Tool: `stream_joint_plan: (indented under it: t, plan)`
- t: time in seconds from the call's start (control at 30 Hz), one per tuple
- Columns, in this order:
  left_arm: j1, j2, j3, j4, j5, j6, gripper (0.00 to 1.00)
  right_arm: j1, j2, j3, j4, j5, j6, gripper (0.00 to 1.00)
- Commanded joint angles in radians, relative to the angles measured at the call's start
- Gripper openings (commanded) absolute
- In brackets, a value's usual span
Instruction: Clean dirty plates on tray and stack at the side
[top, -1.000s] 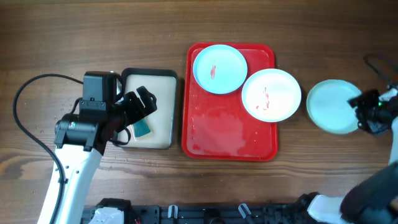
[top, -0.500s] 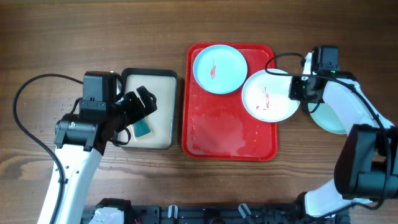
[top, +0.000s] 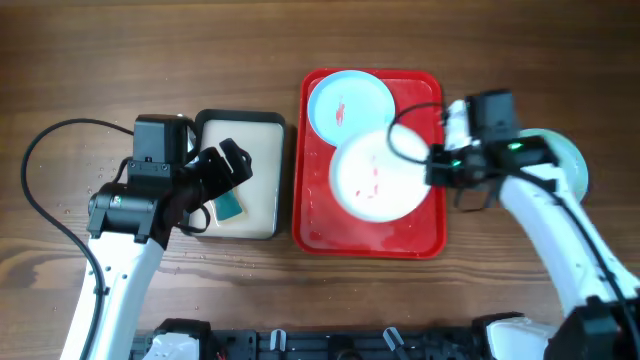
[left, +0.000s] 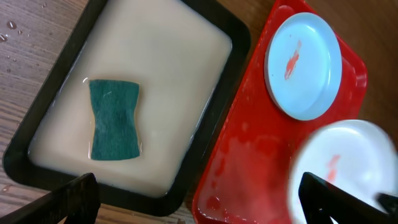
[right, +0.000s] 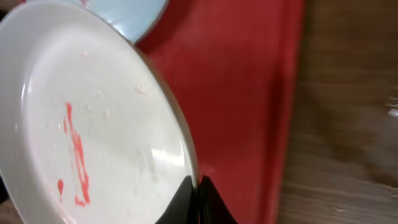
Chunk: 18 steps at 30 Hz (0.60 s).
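Above a wooden table (top: 150, 60), the right gripper (right: 196, 198) pinches the rim of the stiff, probably slick white plate (top: 375, 178), while the left gripper (left: 202, 202) hangs with its jaws spread.

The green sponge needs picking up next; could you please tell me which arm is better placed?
The left arm: its open jaws hang above the sponge in the cream tray, while the right arm has its jaws on the white plate.

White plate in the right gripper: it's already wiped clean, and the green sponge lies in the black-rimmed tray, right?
Not quite. The white plate gripped at its rim by the right gripper bears red smears, so it is not clean; the right wrist view shows them plainly. The rest holds: the green sponge lies in the black-rimmed tray.
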<state>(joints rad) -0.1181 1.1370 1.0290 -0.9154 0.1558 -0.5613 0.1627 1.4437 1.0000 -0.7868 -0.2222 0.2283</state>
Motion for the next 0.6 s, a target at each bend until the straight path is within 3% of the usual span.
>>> stream_joint_plan:
  t: [0.0,0.07,0.13,0.3,0.43,0.5,0.53,0.57]
  plan:
    - [0.005,-0.003,0.015,0.003,0.011,0.008,1.0,0.108,0.057,-0.14,0.098,-0.017,0.18,0.04]
    - [0.005,-0.003,0.015,0.003,0.012,0.006,1.0,0.144,0.058,-0.164,0.129,0.045,0.224,0.05]
    - [0.005,-0.003,0.015,0.003,0.011,0.004,1.0,0.155,0.058,-0.164,0.135,0.098,0.227,0.25]
    - [0.002,0.088,0.0,-0.024,-0.021,0.008,0.96,0.152,0.023,-0.117,0.131,0.077,0.132,0.27]
    - [-0.023,0.264,-0.104,0.04,-0.098,0.002,0.69,0.152,-0.123,-0.095,0.111,0.034,0.086,0.28]
    - [-0.025,0.383,-0.143,0.036,-0.159,-0.108,0.63,0.152,-0.186,-0.095,0.095,0.034,0.087,0.29]
    - [-0.025,0.426,-0.156,0.058,-0.167,-0.109,0.55,0.152,-0.203,-0.095,0.079,0.034,0.089,0.29]
    - [-0.025,0.484,-0.171,0.105,-0.174,-0.109,0.41,0.152,-0.21,-0.095,0.069,0.035,0.089,0.29]
